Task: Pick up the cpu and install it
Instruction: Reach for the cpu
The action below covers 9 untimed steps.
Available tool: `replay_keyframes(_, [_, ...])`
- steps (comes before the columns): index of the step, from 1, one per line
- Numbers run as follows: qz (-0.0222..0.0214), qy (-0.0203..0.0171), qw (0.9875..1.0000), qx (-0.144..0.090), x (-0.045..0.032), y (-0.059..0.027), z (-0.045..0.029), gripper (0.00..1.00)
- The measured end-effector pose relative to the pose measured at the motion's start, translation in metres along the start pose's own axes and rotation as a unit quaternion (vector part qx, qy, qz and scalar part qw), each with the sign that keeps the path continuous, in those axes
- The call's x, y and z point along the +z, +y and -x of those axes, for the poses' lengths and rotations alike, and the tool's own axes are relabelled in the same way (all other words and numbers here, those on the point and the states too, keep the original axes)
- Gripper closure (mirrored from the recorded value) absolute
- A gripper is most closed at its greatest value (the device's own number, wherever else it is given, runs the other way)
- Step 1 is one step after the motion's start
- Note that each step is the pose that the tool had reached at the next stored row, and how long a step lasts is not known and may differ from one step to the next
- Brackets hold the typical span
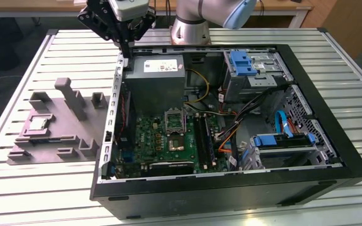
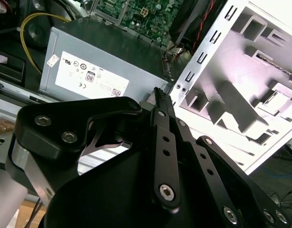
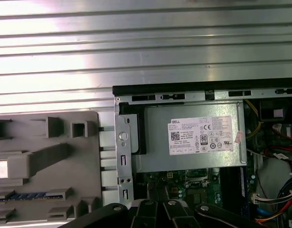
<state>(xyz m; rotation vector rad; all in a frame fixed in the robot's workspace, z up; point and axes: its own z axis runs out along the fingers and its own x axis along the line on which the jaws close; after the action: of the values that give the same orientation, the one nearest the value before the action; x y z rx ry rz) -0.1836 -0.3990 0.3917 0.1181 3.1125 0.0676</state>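
In the exterior view, the cpu (image 1: 39,123) lies flat in a recess of the grey fixture tray (image 1: 74,141), on the exterior view's left of the open computer case (image 1: 332,155). The gripper (image 1: 126,49) hangs over the far left corner of the case, above the power supply (image 1: 159,70), well apart from the cpu. Its fingers taper to one point, so we read them as together with nothing between them. The metal-framed socket (image 1: 175,117) sits on the green board, nearer than the power supply, and we see no chip carried toward it. We judge the task barely begun: the pick-up is not yet done, and the installing is all left.

In the second wrist view, the gripper (image 2: 157,92) shows its black links and a closed tip above the labelled power supply (image 2: 89,71), with the pale fixture tray (image 2: 240,114) beyond the case wall.

In the first wrist view, the gripper (image 3: 157,202) is over the edge of the board, with the power supply (image 3: 193,137) just past it and the fixture tray (image 3: 46,161) beside the case.

Everything rests on a slatted aluminium table (image 1: 36,188). Behind it are the arm's base (image 1: 190,30) and a wooden desk (image 1: 282,5).
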Motion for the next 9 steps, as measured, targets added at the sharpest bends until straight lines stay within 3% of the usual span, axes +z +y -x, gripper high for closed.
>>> replay_keyframes(9, [0.0000, 0.0000, 1.0000, 0.000, -0.0001, -0.0004, -0.0052, 0.89])
